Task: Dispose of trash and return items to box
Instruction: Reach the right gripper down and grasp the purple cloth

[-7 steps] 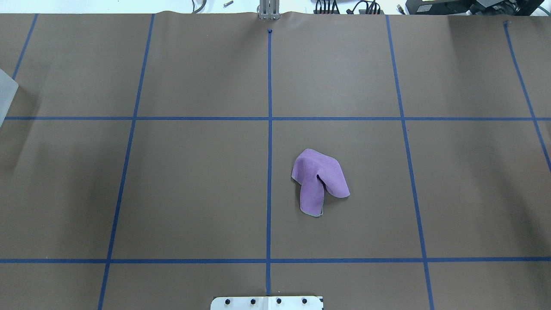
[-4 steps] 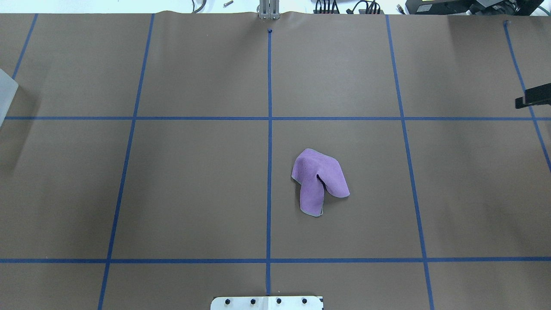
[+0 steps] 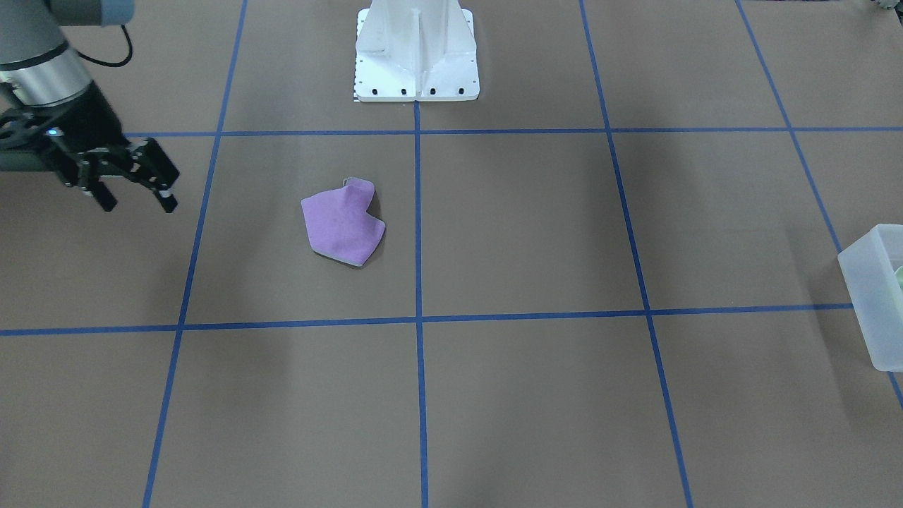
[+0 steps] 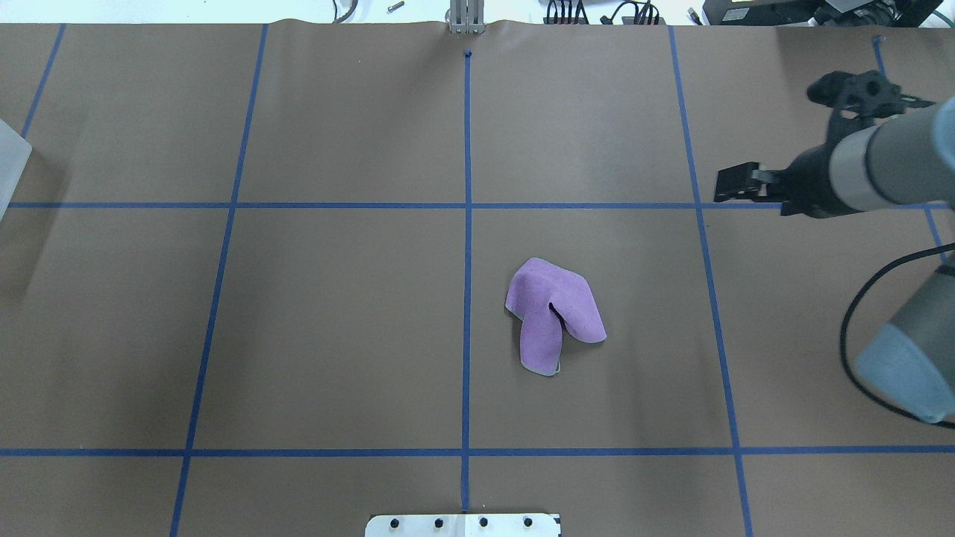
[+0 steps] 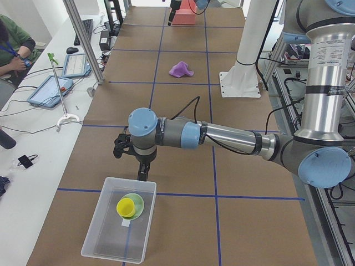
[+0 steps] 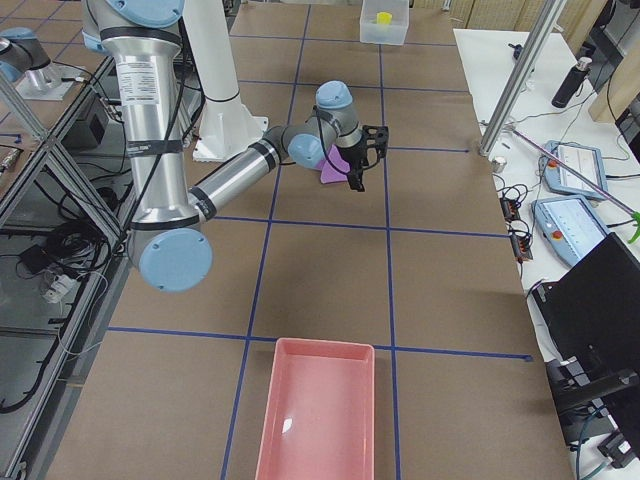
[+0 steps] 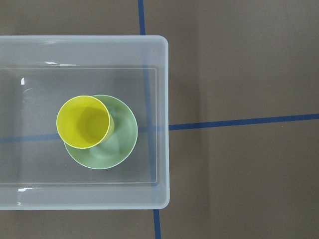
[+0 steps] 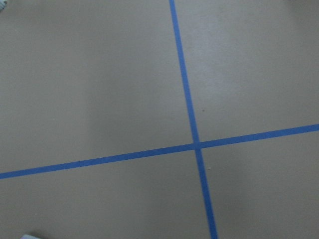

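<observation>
The yellow cup (image 7: 83, 122) stands inside the pale green bowl (image 7: 122, 144), and both sit in the frosted box (image 7: 164, 124) at the table's left end (image 5: 113, 256). My left gripper (image 5: 143, 173) hangs over the box's near end; I cannot tell whether it is open or shut. A crumpled purple cloth (image 4: 552, 313) lies near the table's middle (image 3: 342, 229). My right gripper (image 3: 140, 204) is open and empty. It hovers above the table, well to the robot's right of the cloth (image 4: 735, 185).
A pink tray (image 6: 315, 410) lies at the table's right end. The white robot pedestal (image 3: 416, 49) stands at the robot's edge. The box's corner shows at the overhead view's left edge (image 4: 11, 171). Desks with tablets and a metal post (image 5: 83, 44) line the operators' side.
My right arm has come into the overhead view from the right edge and moved left toward the middle. The purple cloth has not moved.
</observation>
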Action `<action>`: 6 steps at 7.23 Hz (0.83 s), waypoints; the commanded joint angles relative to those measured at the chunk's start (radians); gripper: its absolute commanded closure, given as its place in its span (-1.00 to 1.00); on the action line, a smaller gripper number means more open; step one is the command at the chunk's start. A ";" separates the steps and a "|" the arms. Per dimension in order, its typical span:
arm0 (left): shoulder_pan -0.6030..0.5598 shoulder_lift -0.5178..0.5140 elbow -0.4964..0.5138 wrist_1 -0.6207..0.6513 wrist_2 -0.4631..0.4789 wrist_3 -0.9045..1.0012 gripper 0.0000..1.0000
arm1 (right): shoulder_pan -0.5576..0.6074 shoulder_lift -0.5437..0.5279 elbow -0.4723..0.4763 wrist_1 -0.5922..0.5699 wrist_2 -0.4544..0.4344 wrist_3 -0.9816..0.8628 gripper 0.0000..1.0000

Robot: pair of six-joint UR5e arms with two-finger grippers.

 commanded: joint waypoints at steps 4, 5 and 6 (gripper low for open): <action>0.003 0.004 0.010 -0.005 -0.001 0.005 -0.98 | -0.441 0.327 -0.071 -0.359 -0.377 0.258 -1.00; 0.003 0.006 0.010 -0.005 -0.001 0.007 -0.98 | -0.459 0.372 -0.152 -0.359 -0.438 0.260 -0.98; 0.003 0.006 0.010 -0.005 -0.001 0.007 -0.98 | -0.469 0.374 -0.164 -0.357 -0.447 0.261 -0.67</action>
